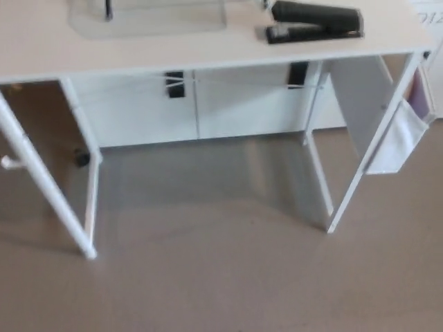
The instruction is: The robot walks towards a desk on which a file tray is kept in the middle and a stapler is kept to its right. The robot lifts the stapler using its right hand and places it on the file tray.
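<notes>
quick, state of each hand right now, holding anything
Left hand: not in view.
Right hand: not in view; the long black stapler lies on the white desk, nothing holding it.

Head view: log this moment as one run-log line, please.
phase: facing desk | stapler: on desk, right of file tray, apart from it | left hand: not in view | right hand: not in view

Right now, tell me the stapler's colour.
Black. The stapler lies on the white desk, right of the clear file tray; head view shows it best.
</notes>
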Controlling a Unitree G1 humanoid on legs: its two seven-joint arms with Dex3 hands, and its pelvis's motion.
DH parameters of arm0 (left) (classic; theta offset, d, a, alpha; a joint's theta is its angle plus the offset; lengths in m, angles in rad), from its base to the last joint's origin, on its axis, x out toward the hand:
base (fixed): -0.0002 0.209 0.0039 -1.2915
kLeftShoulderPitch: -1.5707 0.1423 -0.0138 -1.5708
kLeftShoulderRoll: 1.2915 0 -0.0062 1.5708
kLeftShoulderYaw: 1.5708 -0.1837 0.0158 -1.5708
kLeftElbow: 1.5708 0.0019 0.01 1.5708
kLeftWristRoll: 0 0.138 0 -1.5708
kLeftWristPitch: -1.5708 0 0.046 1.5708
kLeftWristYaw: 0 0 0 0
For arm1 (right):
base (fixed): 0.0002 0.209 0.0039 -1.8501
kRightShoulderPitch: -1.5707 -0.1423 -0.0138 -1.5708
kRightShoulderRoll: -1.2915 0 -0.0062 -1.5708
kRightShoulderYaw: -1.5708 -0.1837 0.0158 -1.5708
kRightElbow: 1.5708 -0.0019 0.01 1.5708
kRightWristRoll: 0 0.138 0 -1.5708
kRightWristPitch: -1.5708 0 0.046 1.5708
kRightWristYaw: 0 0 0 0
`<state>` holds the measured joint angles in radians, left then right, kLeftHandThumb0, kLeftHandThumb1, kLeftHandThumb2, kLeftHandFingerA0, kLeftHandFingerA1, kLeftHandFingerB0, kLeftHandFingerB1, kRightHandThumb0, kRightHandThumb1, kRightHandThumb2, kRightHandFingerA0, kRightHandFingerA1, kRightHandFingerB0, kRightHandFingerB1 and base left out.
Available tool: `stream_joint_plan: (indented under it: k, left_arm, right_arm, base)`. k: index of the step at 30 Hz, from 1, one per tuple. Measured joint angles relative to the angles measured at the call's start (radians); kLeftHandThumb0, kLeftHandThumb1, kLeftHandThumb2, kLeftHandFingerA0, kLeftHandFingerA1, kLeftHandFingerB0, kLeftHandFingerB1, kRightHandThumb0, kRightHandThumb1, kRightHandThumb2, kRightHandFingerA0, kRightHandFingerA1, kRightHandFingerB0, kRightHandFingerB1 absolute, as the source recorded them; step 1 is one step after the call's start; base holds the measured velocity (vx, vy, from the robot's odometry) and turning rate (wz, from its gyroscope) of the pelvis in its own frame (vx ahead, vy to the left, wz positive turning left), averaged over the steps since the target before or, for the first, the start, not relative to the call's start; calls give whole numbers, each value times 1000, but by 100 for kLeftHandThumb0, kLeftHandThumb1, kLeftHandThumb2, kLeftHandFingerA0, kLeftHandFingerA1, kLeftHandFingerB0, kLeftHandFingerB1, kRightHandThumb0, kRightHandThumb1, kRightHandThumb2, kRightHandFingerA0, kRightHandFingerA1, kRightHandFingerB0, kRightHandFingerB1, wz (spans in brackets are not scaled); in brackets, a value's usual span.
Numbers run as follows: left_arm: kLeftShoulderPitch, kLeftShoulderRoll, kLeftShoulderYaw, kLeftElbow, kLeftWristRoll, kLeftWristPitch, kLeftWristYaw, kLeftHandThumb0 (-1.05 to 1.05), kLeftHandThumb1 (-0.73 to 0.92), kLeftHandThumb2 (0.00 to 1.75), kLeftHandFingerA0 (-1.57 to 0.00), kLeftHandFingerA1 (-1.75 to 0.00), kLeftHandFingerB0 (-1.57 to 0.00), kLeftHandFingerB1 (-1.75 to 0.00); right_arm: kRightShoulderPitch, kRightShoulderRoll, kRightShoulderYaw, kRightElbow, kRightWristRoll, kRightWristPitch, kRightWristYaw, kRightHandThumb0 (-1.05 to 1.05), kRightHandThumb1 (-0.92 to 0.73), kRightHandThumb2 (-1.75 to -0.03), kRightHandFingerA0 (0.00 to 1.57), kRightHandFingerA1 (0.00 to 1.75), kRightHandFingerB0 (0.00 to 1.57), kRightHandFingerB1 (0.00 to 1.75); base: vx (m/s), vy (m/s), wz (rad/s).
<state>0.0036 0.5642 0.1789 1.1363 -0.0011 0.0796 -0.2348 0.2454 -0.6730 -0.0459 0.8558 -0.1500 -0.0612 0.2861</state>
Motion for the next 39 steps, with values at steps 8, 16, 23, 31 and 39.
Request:
stream_joint_plan:
  k: [8, 16, 23, 31, 39]
  left_arm:
    - [-15, 13, 9, -6, -6, 0, -9, -105, 68, 125, -20, -83, -10, -73]
    - [-34, 14, -4, -4, -4, 0, -11, -97, 88, 90, 0, -92, 0, -76]
    - [-31, 16, -6, -1, -4, 0, -13, -95, 69, 125, -10, -78, -8, -69]
    - [-49, 25, -10, 1, -2, 0, -13, -94, 92, 92, -8, -90, 0, -72]
    - [-52, 28, -17, 7, -1, 0, -10, -96, 92, 90, -6, -92, 0, -77]
  right_arm:
    - [47, 10, -23, -51, 11, 30, 5, -52, -60, -60, 8, 35, 9, 26]
    - [36, 23, -46, -73, 20, 48, 5, -52, -50, -69, 5, 42, 6, 36]
    - [12, 34, -44, 22, 20, 11, -23, -56, -45, -71, 7, 43, 6, 35]
    - [50, 44, -53, -40, 37, 21, -14, -50, -47, -72, 6, 43, 3, 36]
    - [41, 49, -57, -13, 42, 8, -7, -55, -52, -69, 4, 33, 7, 31]
  base:
    - [393, 39, -4]
    - [377, -151, 30]
    - [217, -4, -7]
    - [305, 96, -10]
    - [70, 45, 5]
